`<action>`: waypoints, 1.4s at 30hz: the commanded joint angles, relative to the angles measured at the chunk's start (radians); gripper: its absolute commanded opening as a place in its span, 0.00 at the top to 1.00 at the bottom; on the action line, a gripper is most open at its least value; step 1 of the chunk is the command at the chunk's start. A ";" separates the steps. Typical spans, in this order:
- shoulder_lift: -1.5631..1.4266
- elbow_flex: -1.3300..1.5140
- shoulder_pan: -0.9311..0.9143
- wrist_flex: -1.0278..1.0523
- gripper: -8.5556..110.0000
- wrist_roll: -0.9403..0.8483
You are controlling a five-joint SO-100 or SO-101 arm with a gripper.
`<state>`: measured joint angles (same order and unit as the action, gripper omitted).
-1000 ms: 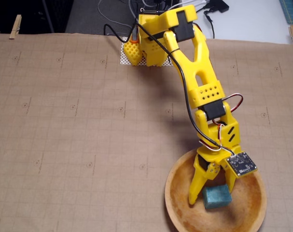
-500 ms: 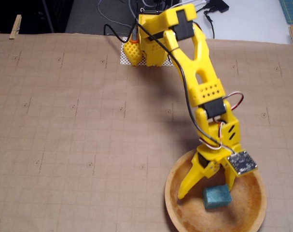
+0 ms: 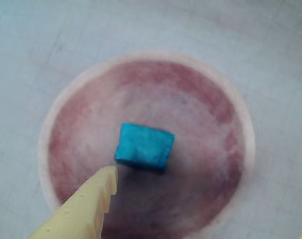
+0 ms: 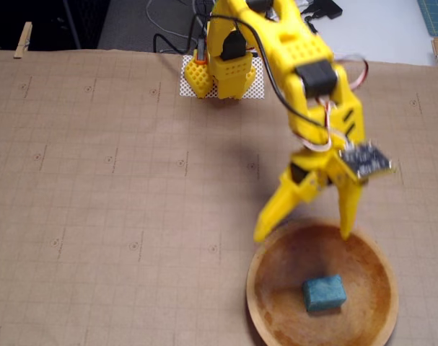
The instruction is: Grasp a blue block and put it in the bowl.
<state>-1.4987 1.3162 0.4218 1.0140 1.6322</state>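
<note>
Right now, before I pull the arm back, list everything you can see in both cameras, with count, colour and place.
blue block: one, teal-blue, lying inside the bowl near its middle, free of the fingers.
bowl: one, orange-brown wood with a lighter rim, at the lower right of the fixed view.
paper sheet: one, tan with a printed grid, covering the table.
clothespins: two seen, pale wood, clipped at the sheet's far corners.
mesh pad: one, white, under the arm's base.
cutting mat: one corner, teal, top right of the fixed view.
cables: a few, dark, behind the base.
arm: one, yellow, reaching from the base toward the bowl.
gripper: one, yellow fingers spread open above the bowl's far rim, holding nothing.
</note>
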 commanded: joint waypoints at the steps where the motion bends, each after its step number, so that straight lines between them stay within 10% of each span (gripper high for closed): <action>1: -0.218 -0.034 -0.012 0.086 0.48 -0.005; 42: -1.480 0.946 -0.224 0.175 0.56 -0.049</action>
<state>-2.9222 2.2442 0.2086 1.1950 1.5907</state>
